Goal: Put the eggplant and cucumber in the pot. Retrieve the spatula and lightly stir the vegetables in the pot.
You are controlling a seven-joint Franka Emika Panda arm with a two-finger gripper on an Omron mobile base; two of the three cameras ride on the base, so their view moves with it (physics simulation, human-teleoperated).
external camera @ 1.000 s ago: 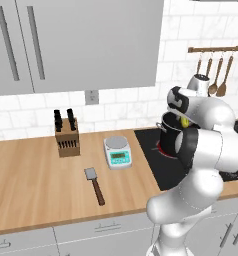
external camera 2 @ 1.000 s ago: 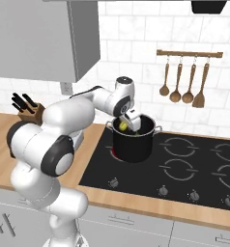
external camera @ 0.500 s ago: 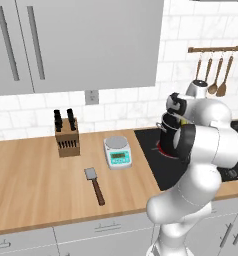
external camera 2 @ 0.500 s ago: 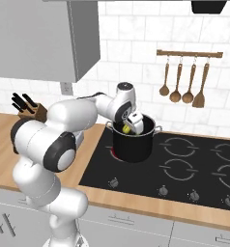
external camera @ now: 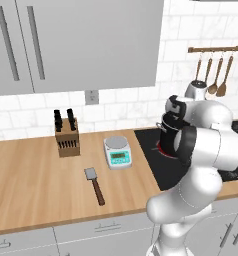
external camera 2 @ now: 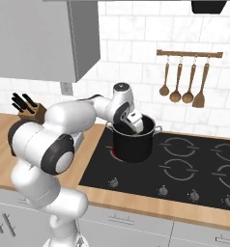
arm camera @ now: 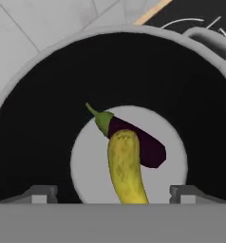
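Cucumber [arm camera: 127, 167] lying across eggplant [arm camera: 139, 142] inside pot [arm camera: 34, 118] — fingers [arm camera: 41, 193] wide, holding nothing; careless lift-out could clip rim, shifting pot.

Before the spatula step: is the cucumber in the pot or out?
In. The hand view looks down into the pot; the cucumber lies on its grey bottom, across the eggplant.

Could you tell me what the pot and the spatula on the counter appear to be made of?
The pot looks like dark metal with a matt black wall, paler grey at the rim and on the inside bottom; possibly coated steel. The spatula seems to have a flat grey blade, probably brushed metal, and a dark brown handle that could be wood or plastic; its grain is too small to tell.
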